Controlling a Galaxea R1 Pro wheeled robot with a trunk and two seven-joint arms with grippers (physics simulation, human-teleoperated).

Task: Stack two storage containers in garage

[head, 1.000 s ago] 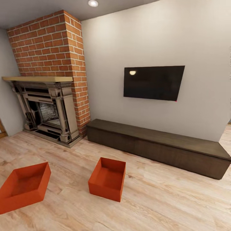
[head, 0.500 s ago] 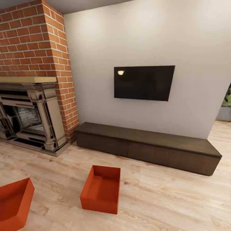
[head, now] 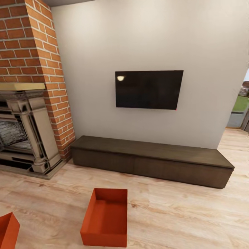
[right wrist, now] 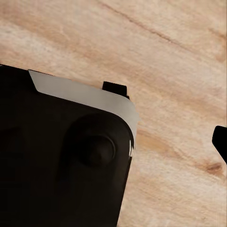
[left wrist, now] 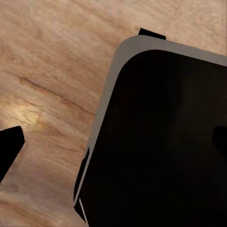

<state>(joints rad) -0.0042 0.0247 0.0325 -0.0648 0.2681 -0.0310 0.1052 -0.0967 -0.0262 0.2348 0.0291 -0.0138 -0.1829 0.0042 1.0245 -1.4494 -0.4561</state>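
Note:
Two orange-red open-top storage containers rest on the light wood-plank floor (head: pixel 193 218) of the living room. One container (head: pixel 104 221) sits in the lower middle of the head view, empty and upright. Only a corner of the other container (head: pixel 7 230) is in frame, at the lower left edge. In the left wrist view my left gripper (left wrist: pixel 116 144) hangs over my black base, one dark fingertip (left wrist: pixel 9 146) at the picture's edge, the fingers wide apart. My right gripper (right wrist: pixel 113 142) hangs likewise, its fingertip (right wrist: pixel 221 142) over planks. Both hold nothing.
A red brick fireplace (head: pixel 24 103) stands at the left. A black TV (head: pixel 148 89) hangs on the white wall above a long low dark cabinet (head: pixel 152 160). At the far right an opening (head: pixel 240 114) leads outdoors. My black base (left wrist: pixel 161 142) has a grey rim.
The head view has swung right and nearer the wall, so everything has slid left and down. The left container has slipped almost out of frame. The containers themselves have not moved.

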